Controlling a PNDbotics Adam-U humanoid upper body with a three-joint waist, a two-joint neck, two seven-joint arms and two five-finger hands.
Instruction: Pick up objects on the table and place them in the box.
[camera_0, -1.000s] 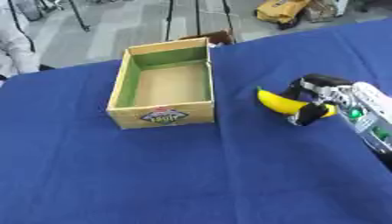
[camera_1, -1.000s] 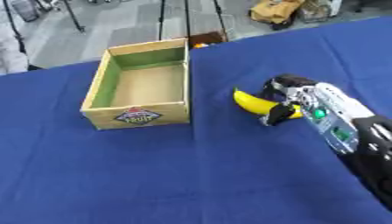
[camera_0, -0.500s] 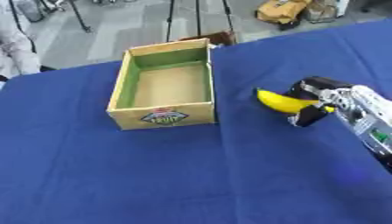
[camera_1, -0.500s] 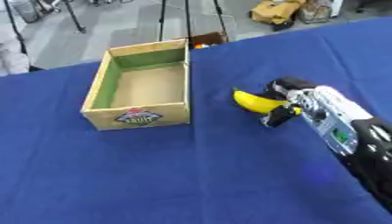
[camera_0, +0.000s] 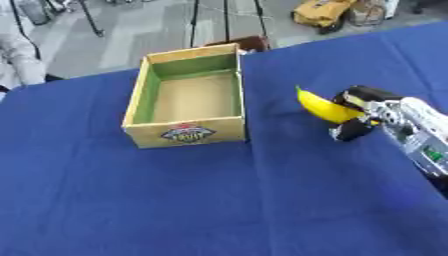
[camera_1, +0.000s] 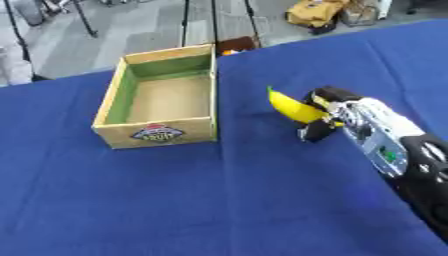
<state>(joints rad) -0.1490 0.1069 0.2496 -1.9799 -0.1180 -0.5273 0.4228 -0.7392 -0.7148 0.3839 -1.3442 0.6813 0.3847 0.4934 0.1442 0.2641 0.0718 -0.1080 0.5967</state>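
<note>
A yellow banana (camera_0: 322, 106) is held in my right hand (camera_0: 366, 111), whose fingers and thumb are curled round it. It rests on the blue tablecloth, to the right of the box. The open cardboard box (camera_0: 186, 98) with green inner walls and a fruit label on its front stands left of centre and holds nothing. My right forearm (camera_1: 394, 150) comes in from the lower right. My left hand shows in neither view.
The blue cloth-covered table (camera_0: 175, 200) fills most of the view. Beyond its far edge lie a grey floor, stand legs (camera_0: 87, 20), a small brown box (camera_0: 249, 42) and a yellow object (camera_0: 322, 11). A person's pale sleeve (camera_0: 17, 55) is at the far left.
My right hand has tipped the banana's free end up a little. The box has not moved.
</note>
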